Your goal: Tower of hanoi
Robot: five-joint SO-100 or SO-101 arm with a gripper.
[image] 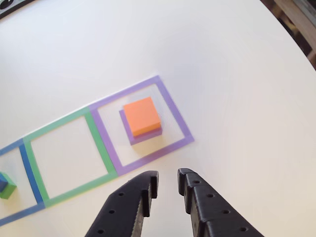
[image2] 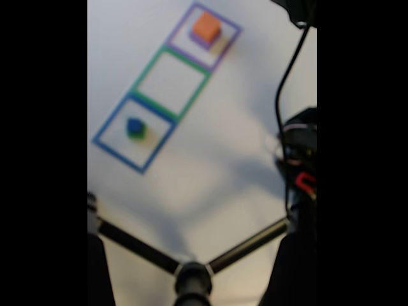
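An orange block (image: pixel 142 115) lies on top of a slightly wider purple block (image: pixel 144 135) inside the purple taped square (image: pixel 174 111). The same stack, orange block (image2: pixel 207 27) uppermost, sits at the top of the blurred fixed view. A small blue block on a green block (image: pixel 7 187) stands in the blue taped square (image: pixel 27 170) at the left edge; the blue-on-green stack (image2: pixel 135 127) shows there too. The green taped square (image: pixel 96 143) between them holds nothing. My black gripper (image: pixel 168 183) hovers open at the bottom, just short of the purple square, with nothing between its fingers.
The white round table (image: pixel 237 74) curves away at the upper right, with wooden furniture beyond its edge. In the fixed view a black cable (image2: pixel 285 83) and the arm's body (image2: pixel 299 166) stand at the right, and black tripod legs (image2: pixel 191 268) cross the bottom.
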